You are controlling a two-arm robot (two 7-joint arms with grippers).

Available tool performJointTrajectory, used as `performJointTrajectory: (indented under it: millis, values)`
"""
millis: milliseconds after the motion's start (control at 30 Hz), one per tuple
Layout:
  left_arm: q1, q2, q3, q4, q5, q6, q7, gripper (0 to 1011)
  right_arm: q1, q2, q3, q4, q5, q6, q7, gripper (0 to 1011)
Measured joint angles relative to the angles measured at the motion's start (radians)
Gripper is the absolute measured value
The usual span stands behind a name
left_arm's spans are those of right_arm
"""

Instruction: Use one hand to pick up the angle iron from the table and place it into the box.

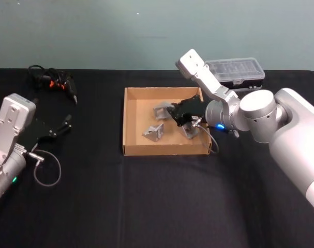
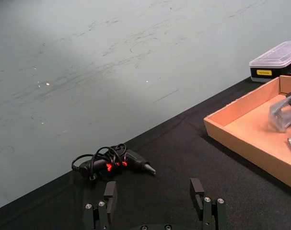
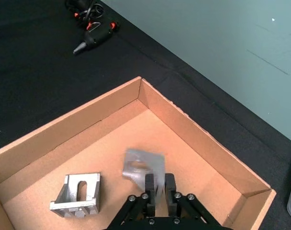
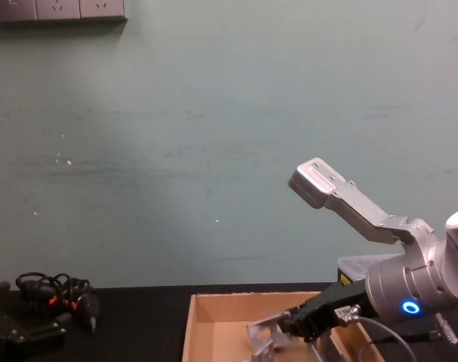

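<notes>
The tan cardboard box [image 1: 126,122] sits mid-table. My right gripper [image 1: 173,115] reaches in over it, shut on a grey angle iron [image 1: 161,110]. In the right wrist view the fingertips [image 3: 149,182] pinch one flange of that angle iron [image 3: 141,164] just above the box floor [image 3: 193,191]. From the chest view the held angle iron [image 4: 262,332] hangs below rim height inside the box [image 4: 190,332]. Two more angle irons [image 1: 154,133] [image 1: 189,130] lie on the box floor. My left gripper [image 2: 155,190] is parked at the table's left, open and empty.
A black plastic case with a clear lid [image 1: 238,71] stands behind the box on the right. A black corded tool with orange marks [image 1: 57,82] lies at the back left. A loose grey cable [image 1: 45,168] curls beside the left arm.
</notes>
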Motion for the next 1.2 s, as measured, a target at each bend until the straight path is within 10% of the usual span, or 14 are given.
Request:
performJointTrajectory:
  millis: [467, 967, 1200]
  values:
    - [0.000, 0.000, 0.000, 0.000, 0.000, 0.000, 0.000, 1000, -0.046, 0.028, 0.028, -0.089, 0.004, 0.014, -0.017, 547]
    - [0.000, 0.000, 0.000, 0.000, 0.000, 0.000, 0.000, 1000, -0.161, 0.100, 0.079, -0.336, 0.035, 0.009, -0.060, 984]
    - [0.000, 0.000, 0.000, 0.000, 0.000, 0.000, 0.000, 1000, -0.247, 0.151, 0.107, -0.470, 0.035, -0.032, -0.099, 1000]
